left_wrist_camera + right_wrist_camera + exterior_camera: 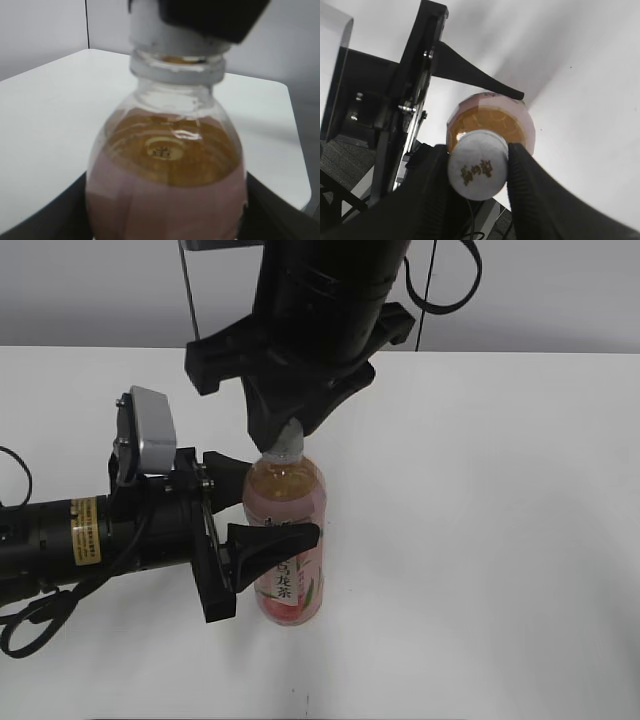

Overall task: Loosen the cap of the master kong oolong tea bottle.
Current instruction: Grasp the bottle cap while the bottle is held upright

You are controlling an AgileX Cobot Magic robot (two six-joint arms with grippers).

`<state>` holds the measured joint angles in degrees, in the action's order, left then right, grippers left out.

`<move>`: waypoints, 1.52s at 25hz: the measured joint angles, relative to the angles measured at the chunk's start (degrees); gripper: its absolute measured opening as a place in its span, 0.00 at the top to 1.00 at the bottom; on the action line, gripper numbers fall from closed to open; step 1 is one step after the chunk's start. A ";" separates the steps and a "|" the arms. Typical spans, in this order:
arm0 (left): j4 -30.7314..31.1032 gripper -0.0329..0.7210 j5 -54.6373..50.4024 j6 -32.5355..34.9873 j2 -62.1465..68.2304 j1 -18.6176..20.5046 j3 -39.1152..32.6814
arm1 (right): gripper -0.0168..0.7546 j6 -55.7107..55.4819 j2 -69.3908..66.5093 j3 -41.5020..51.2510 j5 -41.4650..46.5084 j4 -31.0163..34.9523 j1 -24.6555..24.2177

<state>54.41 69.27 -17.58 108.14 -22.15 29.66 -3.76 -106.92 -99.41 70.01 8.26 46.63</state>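
The master kong oolong tea bottle (287, 540) stands upright on the white table, with pale amber tea and a pink label. My left gripper (262, 510) is shut on its body from the left, one finger on each side. In the left wrist view the bottle (167, 175) fills the frame, my fingers dark at both lower corners. My right gripper (290, 435) comes down from above and is shut on the white cap (478, 165), whose dark logo print shows between the two black fingers (478, 167). The cap's edge also shows in the left wrist view (150, 30).
The white table (480, 520) extends to the right and front of the bottle. The left arm's body and cables (60, 540) lie along the table at the left. A grey wall and black cables (440, 280) stand behind.
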 joint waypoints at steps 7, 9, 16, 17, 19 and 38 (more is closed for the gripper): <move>0.07 0.35 0.00 0.00 0.00 0.00 0.00 | 0.62 8.28 0.00 0.00 0.07 0.61 0.00; 0.20 0.35 0.05 0.00 0.00 0.00 0.00 | 0.62 12.87 0.00 0.00 0.07 0.81 0.00; 0.38 0.35 0.10 0.00 0.00 0.00 0.00 | 0.63 30.26 0.07 0.00 0.14 0.98 0.00; 0.38 0.35 0.10 0.00 0.00 0.00 0.00 | 0.63 32.73 0.07 0.00 0.14 0.98 0.00; 0.43 0.35 0.10 0.06 0.00 0.00 0.00 | 0.63 37.43 0.07 0.00 0.14 1.04 0.00; 0.47 0.35 0.10 0.18 0.00 0.00 0.00 | 0.63 85.76 0.09 0.00 0.20 1.21 0.00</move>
<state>54.87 69.37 -17.40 108.14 -22.15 29.66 82.01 -106.83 -99.41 70.21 9.48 46.63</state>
